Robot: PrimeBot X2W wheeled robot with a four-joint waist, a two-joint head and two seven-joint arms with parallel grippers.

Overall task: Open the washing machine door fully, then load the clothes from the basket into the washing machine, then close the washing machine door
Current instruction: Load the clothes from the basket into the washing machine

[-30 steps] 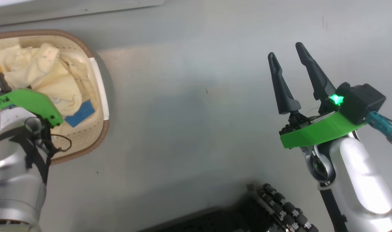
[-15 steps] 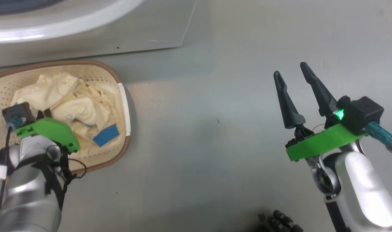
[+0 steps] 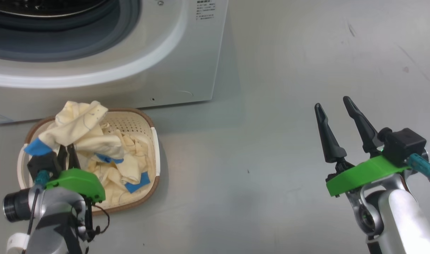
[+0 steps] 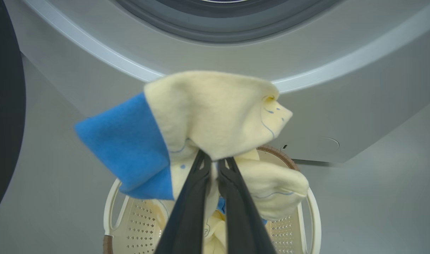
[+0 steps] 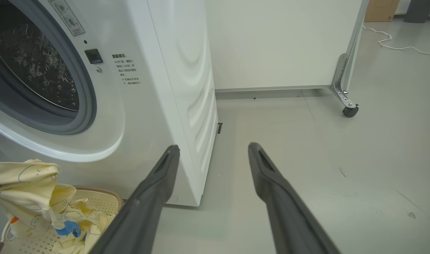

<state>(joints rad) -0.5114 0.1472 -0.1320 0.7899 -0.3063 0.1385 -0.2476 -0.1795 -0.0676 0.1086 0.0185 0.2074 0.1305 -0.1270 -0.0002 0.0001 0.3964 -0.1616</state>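
My left gripper is shut on a fold of the clothes, a cream garment with a blue patch. It holds the fold above the basket, where more cream and blue fabric lies. In the left wrist view the pinched cloth bunches over the closed fingertips of that left gripper, in front of the washing machine. The washing machine door shows as a black edge at far left. The washer's mouth is uncovered. My right gripper hovers open and empty over the floor, far right.
Bare grey floor spreads between the basket and my right arm. In the right wrist view the steel drum is visible, with a white panel on a caster behind the washer and a white cable on the floor.
The head camera has tilted up, bringing the washer into view. My left gripper has risen out of the basket, lifting a garment with it. The right gripper stays open.
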